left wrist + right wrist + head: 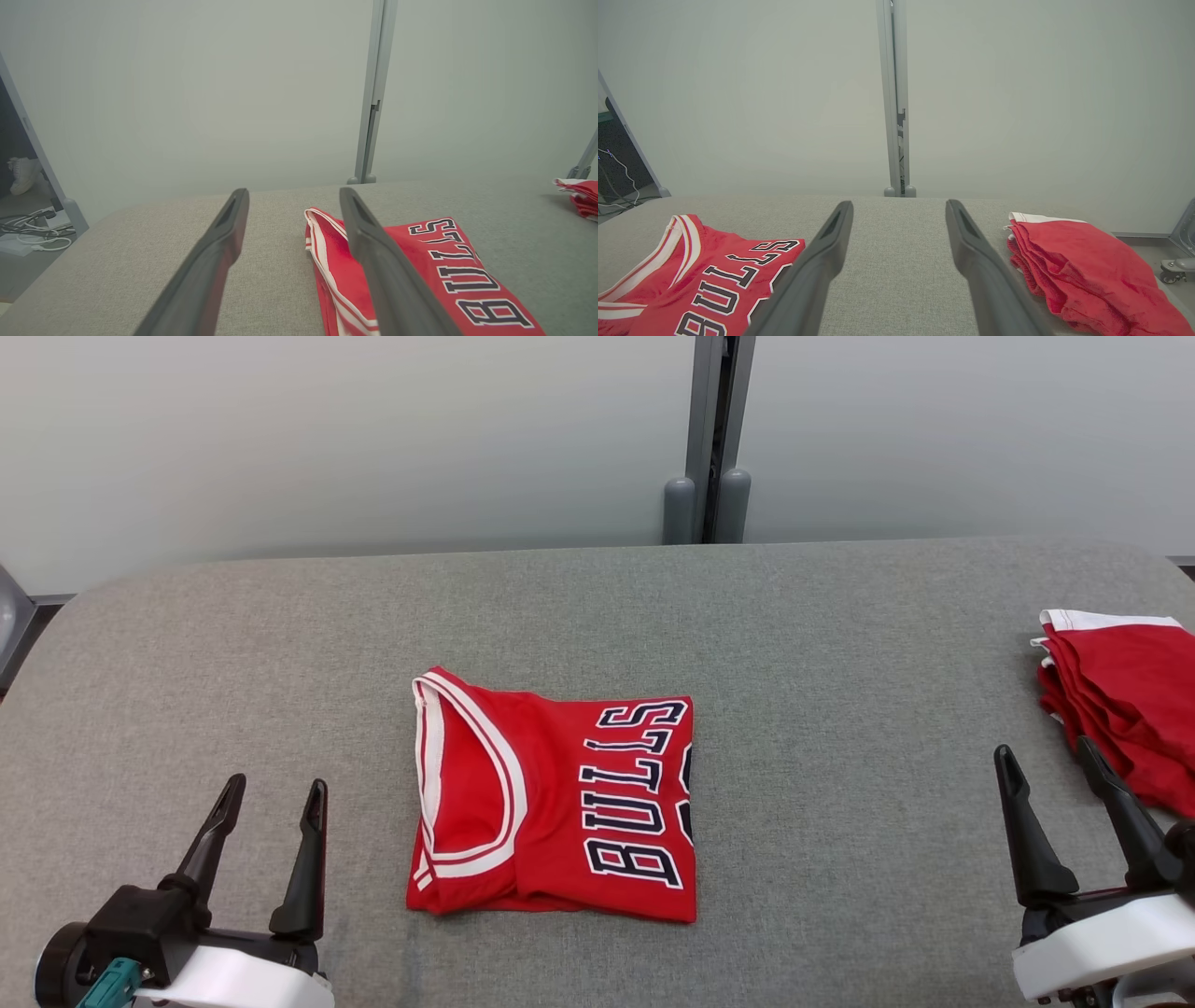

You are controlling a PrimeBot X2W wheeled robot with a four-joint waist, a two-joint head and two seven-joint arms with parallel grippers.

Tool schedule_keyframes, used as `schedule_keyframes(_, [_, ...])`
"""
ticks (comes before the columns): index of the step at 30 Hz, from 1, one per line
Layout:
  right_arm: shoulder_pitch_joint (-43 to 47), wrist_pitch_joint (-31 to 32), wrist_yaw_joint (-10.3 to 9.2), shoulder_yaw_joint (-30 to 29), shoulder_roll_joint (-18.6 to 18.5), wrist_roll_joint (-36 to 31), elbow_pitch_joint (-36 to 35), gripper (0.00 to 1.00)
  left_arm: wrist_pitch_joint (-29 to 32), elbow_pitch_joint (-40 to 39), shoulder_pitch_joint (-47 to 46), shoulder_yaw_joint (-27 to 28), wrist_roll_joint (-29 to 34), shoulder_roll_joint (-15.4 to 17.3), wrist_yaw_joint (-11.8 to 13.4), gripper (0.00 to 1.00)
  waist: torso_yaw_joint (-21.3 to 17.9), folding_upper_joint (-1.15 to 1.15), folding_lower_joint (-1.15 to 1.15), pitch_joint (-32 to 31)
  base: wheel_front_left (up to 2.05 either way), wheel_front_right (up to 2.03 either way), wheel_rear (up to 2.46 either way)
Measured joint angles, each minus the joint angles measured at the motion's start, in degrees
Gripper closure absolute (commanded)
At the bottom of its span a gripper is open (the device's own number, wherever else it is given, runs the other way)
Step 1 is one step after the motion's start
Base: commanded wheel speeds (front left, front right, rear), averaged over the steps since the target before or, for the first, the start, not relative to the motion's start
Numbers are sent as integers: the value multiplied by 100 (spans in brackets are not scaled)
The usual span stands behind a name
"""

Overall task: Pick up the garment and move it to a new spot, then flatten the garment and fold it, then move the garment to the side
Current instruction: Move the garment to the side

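Red pile (1125, 695) at right edge of tabletop (840, 635), cut by frame. Jersey (551, 803) folded square mid-tabletop, BULLS up, number mostly hidden at fold. Left gripper (275, 787), right gripper (1046, 751) spread wide, empty, front corners.

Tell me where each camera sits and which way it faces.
Head view: on the head, looking forward and down at the table and folded jersey; left gripper lower left, right gripper lower right.
Left wrist view: on the left wrist, looking along its open fingers toward the wall, jersey right.
Right wrist view: on the right wrist, fingers between jersey and red pile.
All share jersey and red pile.
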Motion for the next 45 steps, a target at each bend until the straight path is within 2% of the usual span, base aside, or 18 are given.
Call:
schedule_keyframes(22, [-5, 1, 0, -21, 37, -12, 27, 0, 0, -1, -100, -41, -56, 105, 48, 0, 25, 0, 0, 61, 0, 0, 0])
schedule_keyframes(27, [-236, 26, 0, 213, 0, 13, 232, 0, -60, -33, -299, -65, -58, 105, 41, 0, 142, 0, 0, 236, 0, 0, 0])
schedule_keyframes(35, [-838, -36, 0, 969, -2, 156, 1063, 0, -240, 64, -769, -205, -98, -13, -90, 0, 583, 0, 0, 688, 0, 0, 0])
schedule_keyframes(45, [-1705, -297, 0, 1706, 87, 556, 2774, 0, -470, 446, -1111, -345, -105, -148, -261, 0, 1196, 0, 0, 1265, 0, 0, 0])
